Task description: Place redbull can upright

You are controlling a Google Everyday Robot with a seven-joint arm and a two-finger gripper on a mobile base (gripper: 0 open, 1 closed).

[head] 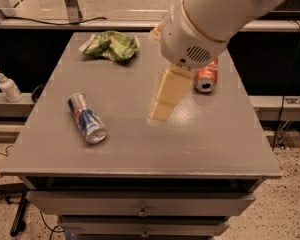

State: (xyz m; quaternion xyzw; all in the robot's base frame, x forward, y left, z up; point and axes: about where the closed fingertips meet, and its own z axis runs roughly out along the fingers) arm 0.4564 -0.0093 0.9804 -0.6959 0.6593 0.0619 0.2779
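Note:
The redbull can [86, 117] is slim, silver and blue with red markings. It lies on its side on the left part of the grey table [140, 144], its silver top facing the front edge. My gripper [162, 106] hangs from the white arm above the middle of the table, to the right of the can and apart from it. Nothing shows in the gripper.
An orange-red soda can [206, 76] lies on its side at the right, partly behind my arm. A crumpled green chip bag [110, 45] lies at the back left. A white pump bottle [7, 86] stands on a ledge left of the table. Drawers sit below the front edge.

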